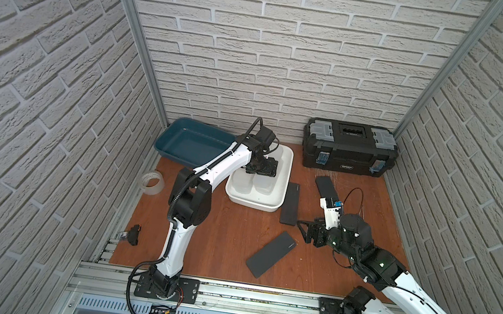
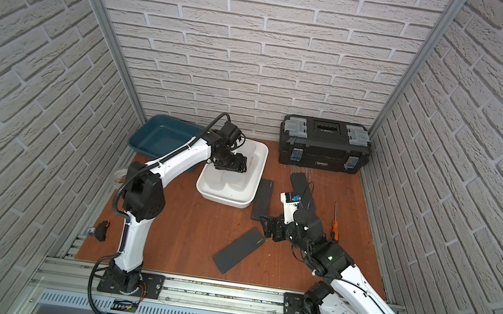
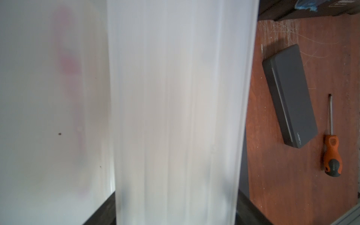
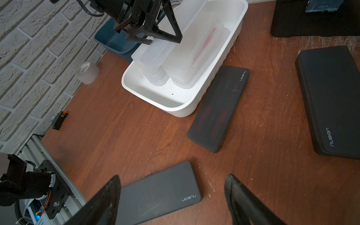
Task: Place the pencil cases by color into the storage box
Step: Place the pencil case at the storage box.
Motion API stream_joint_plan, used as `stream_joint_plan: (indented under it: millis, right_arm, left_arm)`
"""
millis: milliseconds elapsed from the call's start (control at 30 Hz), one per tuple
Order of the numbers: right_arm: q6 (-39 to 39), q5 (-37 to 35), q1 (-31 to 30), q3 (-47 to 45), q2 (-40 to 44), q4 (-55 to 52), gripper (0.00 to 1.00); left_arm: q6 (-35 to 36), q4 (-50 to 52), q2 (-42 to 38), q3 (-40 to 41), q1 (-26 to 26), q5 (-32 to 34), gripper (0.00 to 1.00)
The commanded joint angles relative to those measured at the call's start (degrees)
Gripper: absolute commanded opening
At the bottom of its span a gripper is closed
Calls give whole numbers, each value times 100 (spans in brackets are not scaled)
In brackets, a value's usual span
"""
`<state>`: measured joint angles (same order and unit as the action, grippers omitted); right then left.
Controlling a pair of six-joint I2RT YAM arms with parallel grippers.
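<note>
Left gripper [image 1: 260,169] over the white bin [image 1: 250,204], clenched on a frosted case [image 4: 155,52]. The right wrist view shows this case tilted, its rounded low end above the stacked frosted cases [image 4: 183,64] in the bin; whether it touches them, cannot tell. In the left wrist view the held case [image 3: 175,116] fills the middle of the picture, with dark fingers [image 3: 251,210] on either side of it at the bottom edge.

Right gripper [image 4: 173,176] released, jaws wide apart, nothing between them. It hangs above the wooden table [image 1: 215,242], between the black cases.

Three black cases lie flat on the table, outside the bins:
- first black case [image 1: 290,204] just beside the white bin's long wall, roughly parallel to it
- second black case [image 1: 272,254] nearer the front rail, lying at a slant, close to the right gripper
- third black case [image 1: 325,187] in front of the toolbox [image 1: 348,147], partly hidden by the right wrist in both top views

Blue bin [image 1: 186,142] sits at the back corner, next to the white bin. Tape roll [image 1: 152,182] at the table's left edge. Screwdriver [image 2: 334,223] with an orange handle lies near the third black case
</note>
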<state>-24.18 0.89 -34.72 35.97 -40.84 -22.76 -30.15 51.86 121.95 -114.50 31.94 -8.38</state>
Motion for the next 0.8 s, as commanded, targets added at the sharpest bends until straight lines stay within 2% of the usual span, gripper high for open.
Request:
stream_joint_plan:
  millis: [0,367,767]
  right_arm:
    - [141,-36,9,-99,128,45,84]
    - [133,-5,9,-178,172,97,84]
    - [123,-18,9,-202,198,57,84]
  left_arm:
    - [-58,159,158,-278,26,189,75]
    - [-10,603,582,-806,40,595,77]
    - [-48,689,803,-1134,60,687,87]
